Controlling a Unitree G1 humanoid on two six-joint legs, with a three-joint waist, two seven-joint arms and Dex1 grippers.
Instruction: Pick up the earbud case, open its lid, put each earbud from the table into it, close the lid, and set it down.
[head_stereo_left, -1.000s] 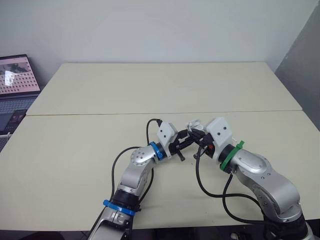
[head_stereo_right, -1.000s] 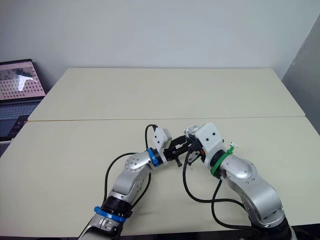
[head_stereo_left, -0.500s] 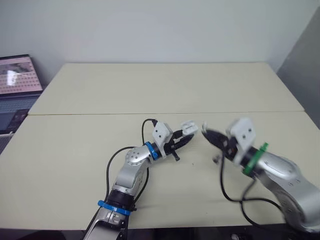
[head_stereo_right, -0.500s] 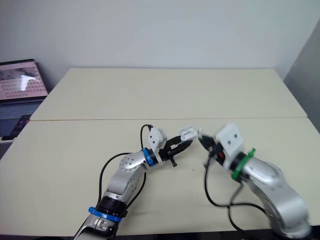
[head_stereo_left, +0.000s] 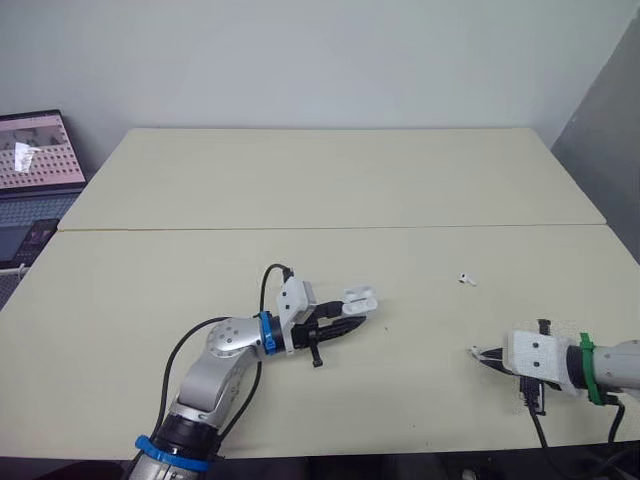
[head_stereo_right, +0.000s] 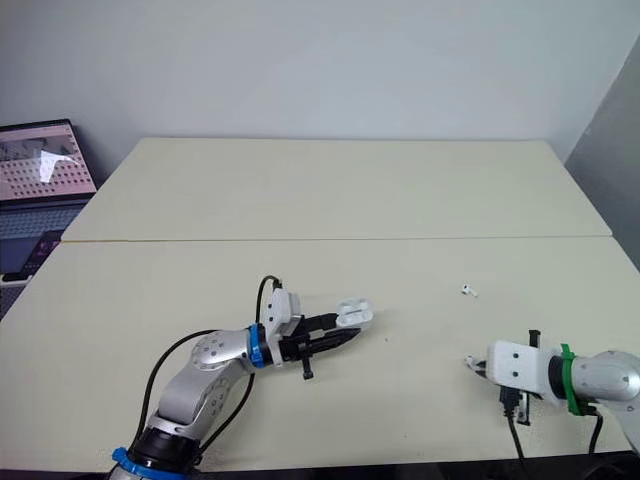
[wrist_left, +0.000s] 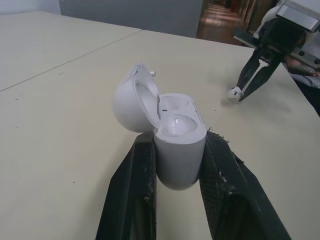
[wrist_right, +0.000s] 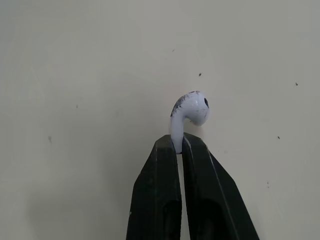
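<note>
Left gripper (head_stereo_left: 352, 315) clamps the case (wrist_left: 180, 150) by its base; left wrist view shows its lid (wrist_left: 127, 102) flipped open. Right gripper (wrist_right: 179, 142) sits well apart to the right, low over the table (head_stereo_left: 300, 180); its wrist view shows an earbud (wrist_right: 192, 107) pinched by the stem. Head view adds a second earbud (head_stereo_left: 464, 279) lying on the table beyond the right gripper.

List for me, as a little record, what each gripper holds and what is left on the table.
Left gripper: shut on the earbud case
Case lid: open
Right gripper: shut on one earbud, pinched by its stem
On the table: a second earbud, lying loose
Off to the left: laptop
</note>
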